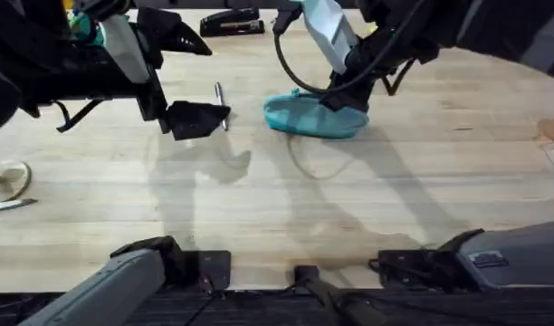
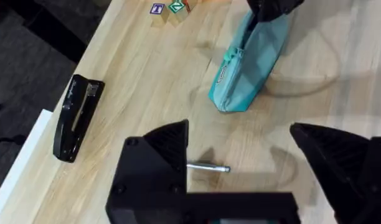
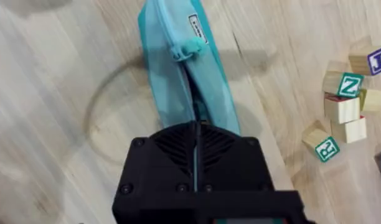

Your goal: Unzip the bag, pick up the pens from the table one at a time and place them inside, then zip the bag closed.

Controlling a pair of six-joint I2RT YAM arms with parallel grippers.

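While 1 pen [image 2: 209, 167] lies between open left hand [image 2: 240, 168], right hand [image 3: 195, 146] pinches 1 bag [image 3: 178, 68].

The overhead camera looks down and forward across the desk [image 1: 286, 199] from above the arm bases. Each wrist camera faces down, close; the right seems nearest. All three share the bag [image 1: 313, 116].

Both arms are matte black with pale grey-white link housings and black cables looping beside them. The left gripper [image 2: 240, 180] has black angular fingers [image 2: 156, 162]; the right gripper [image 3: 197, 158] shows ribbed black casing with small screws.
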